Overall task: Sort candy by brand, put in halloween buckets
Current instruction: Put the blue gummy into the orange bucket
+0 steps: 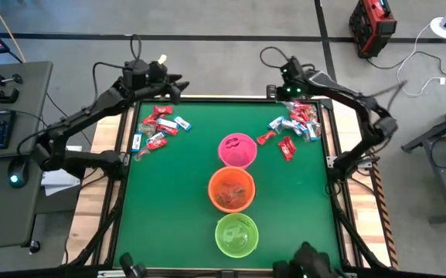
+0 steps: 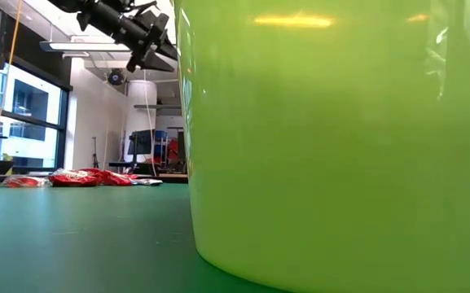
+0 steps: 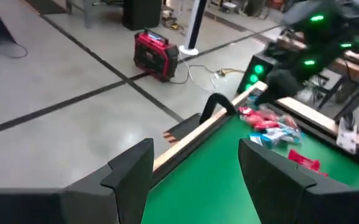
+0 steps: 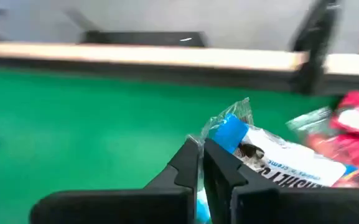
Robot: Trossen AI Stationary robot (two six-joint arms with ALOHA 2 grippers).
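The right claw (image 4: 200, 163) is pressed together on the end of a blue-and-white candy packet (image 4: 272, 158), above the right candy pile (image 1: 292, 127) near the far edge of the green tabletop (image 1: 176, 201). The left claw (image 3: 195, 165) is spread and holds nothing, high above the table. The pink bucket (image 1: 237, 150), orange bucket (image 1: 231, 190) and lime green bucket (image 1: 236, 235) stand in a row mid-tabletop.

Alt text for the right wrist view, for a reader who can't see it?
The right gripper, fingers shut, pinches the corner of a blue-and-white candy packet above the green table. Red candy lies below it.
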